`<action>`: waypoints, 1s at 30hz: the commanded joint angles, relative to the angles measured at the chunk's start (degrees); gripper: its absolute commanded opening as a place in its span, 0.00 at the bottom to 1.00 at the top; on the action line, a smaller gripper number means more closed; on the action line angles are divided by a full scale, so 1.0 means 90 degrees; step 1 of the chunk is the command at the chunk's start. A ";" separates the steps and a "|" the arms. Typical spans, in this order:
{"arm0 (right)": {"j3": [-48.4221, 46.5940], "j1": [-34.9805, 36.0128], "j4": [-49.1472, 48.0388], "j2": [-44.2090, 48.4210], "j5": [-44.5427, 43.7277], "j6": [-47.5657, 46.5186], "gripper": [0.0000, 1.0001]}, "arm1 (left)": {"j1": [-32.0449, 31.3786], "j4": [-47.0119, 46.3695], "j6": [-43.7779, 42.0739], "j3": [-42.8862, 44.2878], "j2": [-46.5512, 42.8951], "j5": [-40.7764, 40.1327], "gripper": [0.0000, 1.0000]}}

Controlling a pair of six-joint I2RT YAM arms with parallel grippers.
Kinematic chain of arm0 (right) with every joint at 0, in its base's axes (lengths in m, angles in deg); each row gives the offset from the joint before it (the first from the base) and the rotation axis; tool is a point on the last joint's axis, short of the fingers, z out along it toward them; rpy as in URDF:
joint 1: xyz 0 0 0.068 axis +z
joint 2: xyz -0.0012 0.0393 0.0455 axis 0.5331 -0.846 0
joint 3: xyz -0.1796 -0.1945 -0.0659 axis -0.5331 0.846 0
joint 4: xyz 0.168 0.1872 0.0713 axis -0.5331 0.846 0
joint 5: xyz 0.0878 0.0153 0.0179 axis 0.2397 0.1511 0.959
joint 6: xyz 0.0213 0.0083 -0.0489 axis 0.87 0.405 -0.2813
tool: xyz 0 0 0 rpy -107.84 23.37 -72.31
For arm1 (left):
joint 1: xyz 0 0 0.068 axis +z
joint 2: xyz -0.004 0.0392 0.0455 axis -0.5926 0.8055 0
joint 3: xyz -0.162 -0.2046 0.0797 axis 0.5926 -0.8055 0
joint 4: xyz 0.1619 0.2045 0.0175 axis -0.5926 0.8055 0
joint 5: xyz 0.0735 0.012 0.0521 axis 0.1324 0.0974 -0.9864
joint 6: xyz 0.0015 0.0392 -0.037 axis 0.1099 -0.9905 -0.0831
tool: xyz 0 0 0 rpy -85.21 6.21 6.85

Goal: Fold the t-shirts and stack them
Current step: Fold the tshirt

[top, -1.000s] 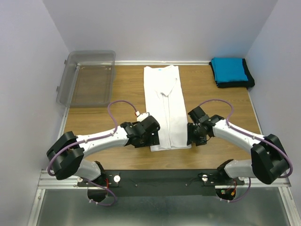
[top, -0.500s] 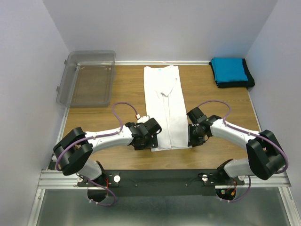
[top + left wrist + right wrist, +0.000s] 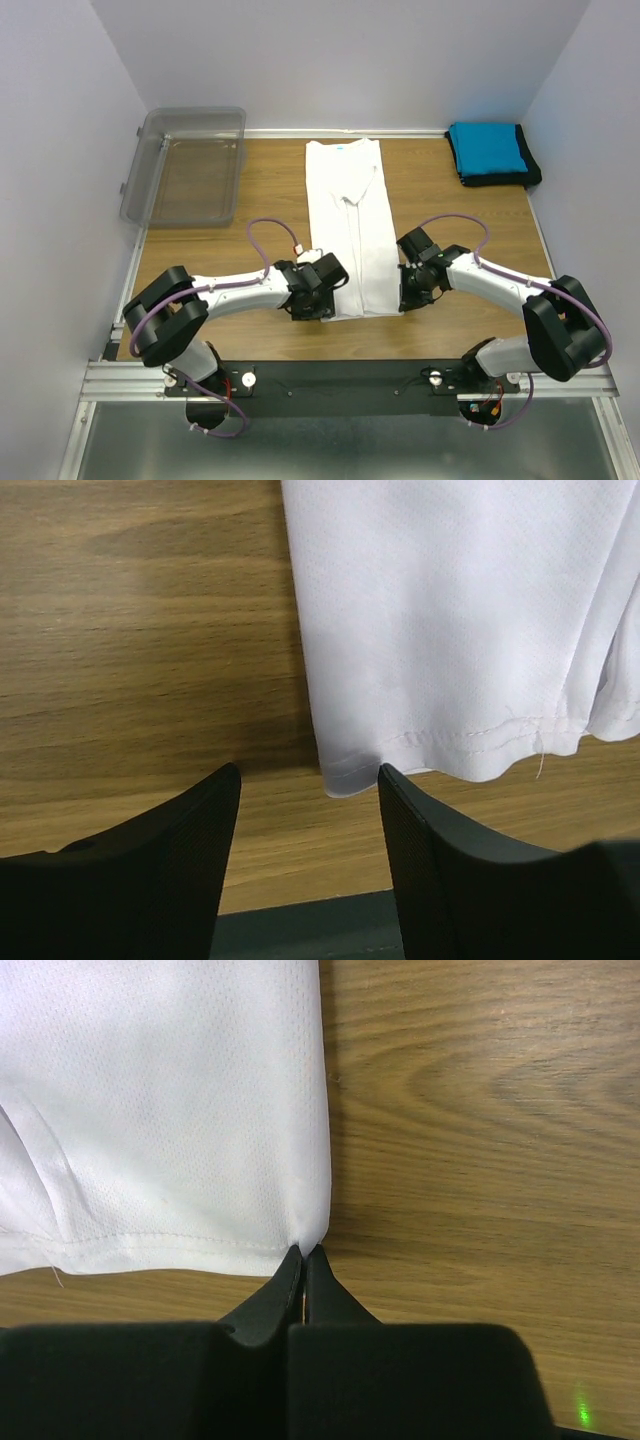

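Right wrist view, your right gripper (image 3: 303,1276) clamped on a hem corner of the plain white cloth t-shirt (image 3: 170,1110), left gripper (image 3: 309,780) agape around the other corner, shirt flat on brown wooden table (image 3: 480,1110).

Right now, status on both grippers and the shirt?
Right gripper shut on white t-shirt's near right hem corner. Left gripper open, straddling the left corner. Shirt flat, folded into a long strip. Nothing in the way.
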 commanded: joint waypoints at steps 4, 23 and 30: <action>0.0195 0.0027 0.0003 -0.0036 0.0054 -0.0166 0.01 | -0.0103 0.0267 0.0184 0.0534 0.0318 -0.0274 0.60; 0.0176 0.0028 -0.0007 0.0082 0.0181 -0.0293 0.00 | -0.0367 0.0755 0.0575 0.0603 0.0563 -0.0372 0.53; 0.0176 0.0028 -0.0007 0.0121 0.0172 -0.0283 0.01 | -0.0357 0.0970 0.0527 0.1013 0.0620 -0.0665 0.54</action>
